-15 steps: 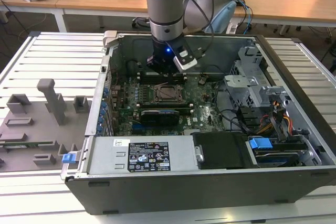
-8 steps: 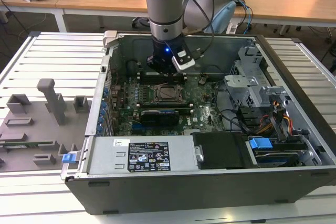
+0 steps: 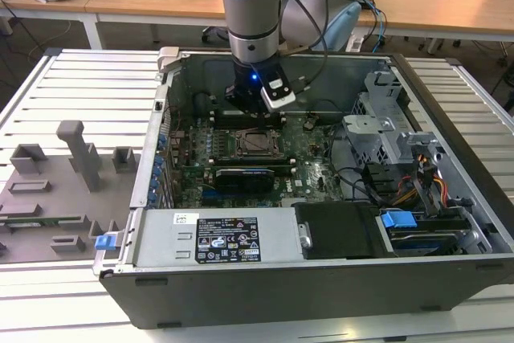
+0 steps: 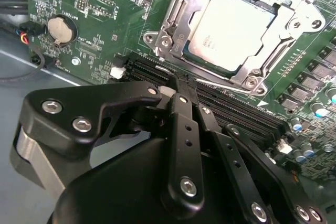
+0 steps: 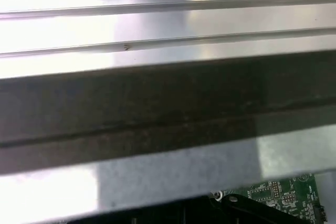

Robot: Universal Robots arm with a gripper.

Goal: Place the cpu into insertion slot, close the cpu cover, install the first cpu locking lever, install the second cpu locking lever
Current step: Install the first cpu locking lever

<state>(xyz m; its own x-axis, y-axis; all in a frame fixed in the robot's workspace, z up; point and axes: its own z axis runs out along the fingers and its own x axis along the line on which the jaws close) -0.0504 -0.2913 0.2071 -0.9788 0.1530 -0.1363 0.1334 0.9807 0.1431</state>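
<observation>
The cpu (image 4: 231,27) lies silver face up in the insertion slot (image 3: 238,147). The cpu cover (image 4: 176,22) is down around it, its window framing the chip. The step in hand therefore looks to be the locking levers. One thin lever (image 4: 231,86) runs along the slot's edge nearest the gripper (image 4: 170,90). The gripper's fingers are drawn together with nothing seen between them, the tip just beside that edge, though contact with the lever cannot be told. Seating a lever would call for a steady press down and a tuck under its hook, clear of the motherboard (image 4: 105,3).

The second wrist view gives this close detail. The exterior view shows the arm (image 3: 253,6) reaching down into the open computer case (image 3: 450,222), just beyond the slot. The first wrist view adds the ribbed metal table (image 5: 157,24).
</observation>
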